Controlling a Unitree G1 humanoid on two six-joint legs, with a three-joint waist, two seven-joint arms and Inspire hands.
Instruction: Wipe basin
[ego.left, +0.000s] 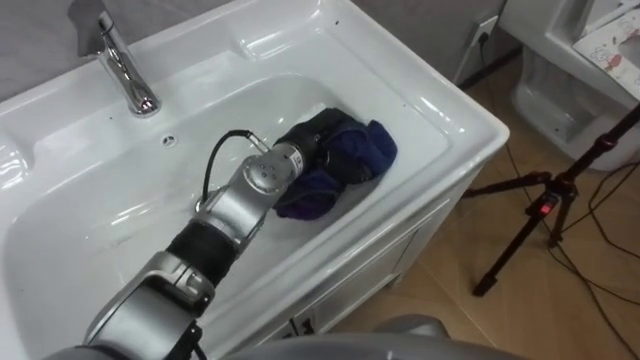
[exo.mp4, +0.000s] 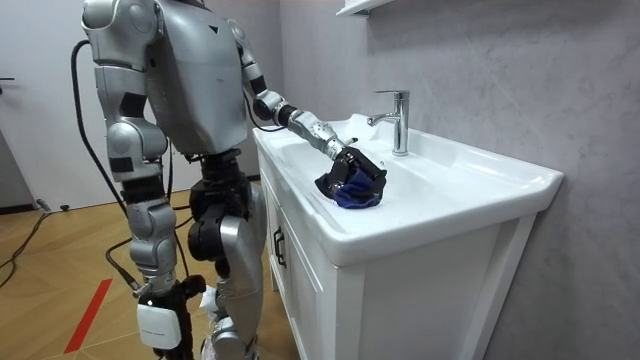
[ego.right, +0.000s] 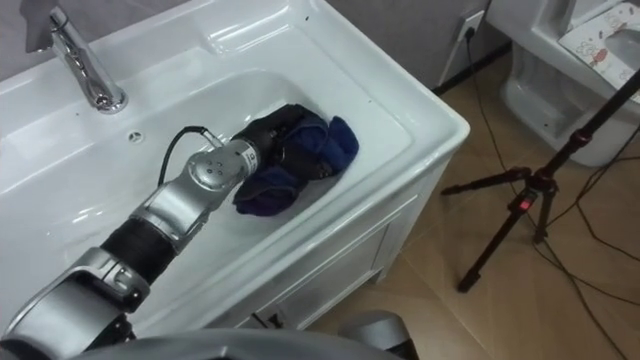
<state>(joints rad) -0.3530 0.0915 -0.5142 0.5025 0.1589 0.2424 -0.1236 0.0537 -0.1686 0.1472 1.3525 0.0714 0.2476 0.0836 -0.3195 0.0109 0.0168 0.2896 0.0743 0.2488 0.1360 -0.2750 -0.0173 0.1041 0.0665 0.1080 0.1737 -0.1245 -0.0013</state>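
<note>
One cloth, wiping under way.

Left hand is clenching the bunched blue cloth inside the basin, well right of the faucet, by the bowl's far wall. Likely that end is getting covered, and the bowl nearer the faucet is waiting. Open room is lying faucetward. Right hand is hanging low.

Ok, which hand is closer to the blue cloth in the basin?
Left. The left hand grips the blue cloth inside the basin; the right hand hangs low at the robot's side, away from the basin, in the room view.
</note>
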